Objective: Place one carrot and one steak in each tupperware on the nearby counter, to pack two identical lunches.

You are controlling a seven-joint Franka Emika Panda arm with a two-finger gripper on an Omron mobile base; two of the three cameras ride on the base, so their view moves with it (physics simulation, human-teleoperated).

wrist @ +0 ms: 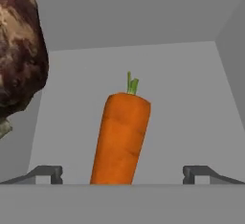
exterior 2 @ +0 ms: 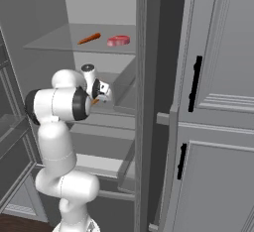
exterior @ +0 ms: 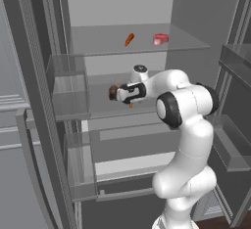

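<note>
**Nothing packed yet: gripper lined up on the first carrot**

Two carrots and two steaks all sit on the shelves of an open fridge, so by my reading the task is at its very start. On the upper shelf [exterior: 186, 39], near the top centre of the left base view, a carrot [exterior: 129, 39] lies just left of a pink-red steak [exterior: 161, 38], the two apart from each other. One shelf down, at mid-frame, the gripper [exterior: 115, 93] reaches in sideways over the middle shelf [exterior: 73, 108].

The hand view shows what it is aimed at: a second carrot [wrist: 121, 137] stands in the centre of the frame with its green stub pointing away, lying between the two dark fingertips [wrist: 45, 173] at the bottom corners. The jaws stand wide apart and touch nothing. A dark brown steak [wrist: 19, 50] fills the upper left of that view, close beside the carrot but clear of it.

Neither lunch container nor the counter can be seen from here, so all four items remain to be carried over, one carrot and one steak to each box.
</note>
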